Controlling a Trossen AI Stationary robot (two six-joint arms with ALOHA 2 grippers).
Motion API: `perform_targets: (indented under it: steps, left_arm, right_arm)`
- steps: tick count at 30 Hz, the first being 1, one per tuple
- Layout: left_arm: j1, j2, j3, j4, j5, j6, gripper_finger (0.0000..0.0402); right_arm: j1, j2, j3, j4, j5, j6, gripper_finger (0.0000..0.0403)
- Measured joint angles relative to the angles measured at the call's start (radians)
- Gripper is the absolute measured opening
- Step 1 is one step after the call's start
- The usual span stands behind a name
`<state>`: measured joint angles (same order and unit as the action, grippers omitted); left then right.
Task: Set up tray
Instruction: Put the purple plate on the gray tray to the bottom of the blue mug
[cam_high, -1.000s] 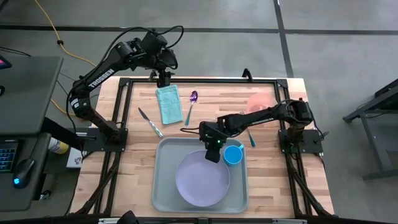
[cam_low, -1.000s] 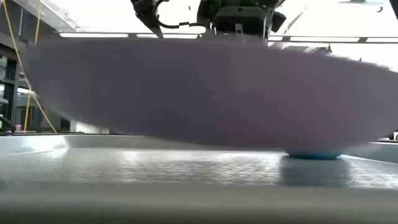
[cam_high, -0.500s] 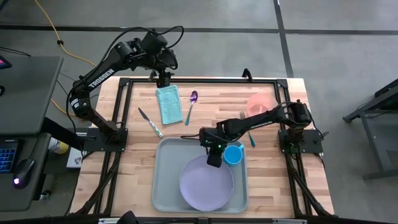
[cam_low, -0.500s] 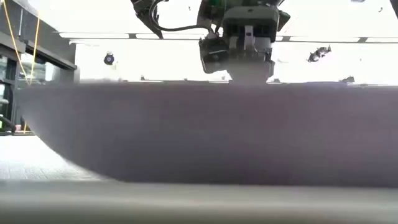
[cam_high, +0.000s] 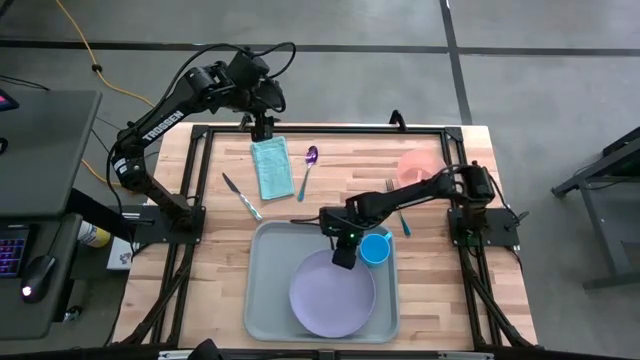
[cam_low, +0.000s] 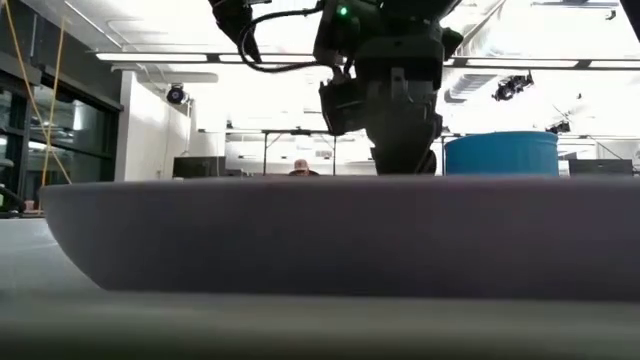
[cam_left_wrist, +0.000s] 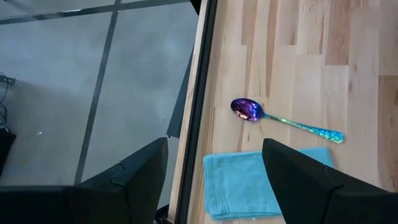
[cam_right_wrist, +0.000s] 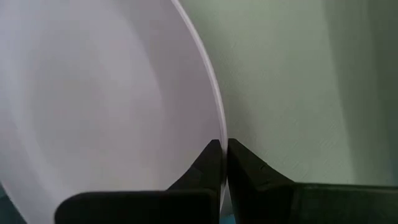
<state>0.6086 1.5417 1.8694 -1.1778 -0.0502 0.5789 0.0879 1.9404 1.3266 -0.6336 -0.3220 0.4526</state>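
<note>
The pale grey-green tray (cam_high: 268, 300) lies at the table's near middle. In it is the round lavender plate (cam_high: 332, 295), with a blue cup (cam_high: 376, 248) standing at the tray's far right corner. My right gripper (cam_high: 343, 258) is shut on the plate's far rim; the low view shows it (cam_low: 400, 165) coming down onto the plate (cam_low: 340, 235). My left gripper (cam_high: 262, 128) waits open above the far end of the teal napkin (cam_high: 270, 166). Its own wrist view shows the napkin (cam_left_wrist: 249, 183) between its fingers. My right gripper pinches the plate's far rim (cam_right_wrist: 219, 134) between its two fingers, one on the plate's inner side and one on its outer side. The fingers slant down from the table's far side. The plate sits level and low in the tray; the tray's near rim hides its underside.
On the bare wood beyond the tray lie a purple-bowled spoon (cam_high: 309, 168) beside the napkin, a knife (cam_high: 242, 196) to the left and a fork (cam_high: 397, 205) to the right. A pink bowl (cam_high: 417, 168) stands at the far right. A black frame edges the table.
My right gripper has gone down and a little toward the near edge, still shut on the plate's rim. The plate, held raised and tilted a second ago, has sunk into the tray and levelled out; the blue cup now shows above its rim in the low view.
</note>
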Motion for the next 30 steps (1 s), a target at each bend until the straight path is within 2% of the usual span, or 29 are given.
perform_targets:
  steps: [10,18,30]
  left_arm:
    - [0.000,0.000,0.000,0.000,0.000,0.000,0.0294]
    - [0.000,0.000,-0.001,-0.001,-0.001,0.000,0.0294]
    - [0.000,0.000,-0.001,-0.005,-0.001,0.000,0.0294]
  right_arm:
    - [-0.003,0.004,0.000,-0.055,0.078,0.043,0.0000]
    - [-0.004,0.004,0.000,-0.059,0.081,0.047,0.0000]
    - [-0.004,0.004,0.000,-0.084,0.049,-0.055,0.0000]
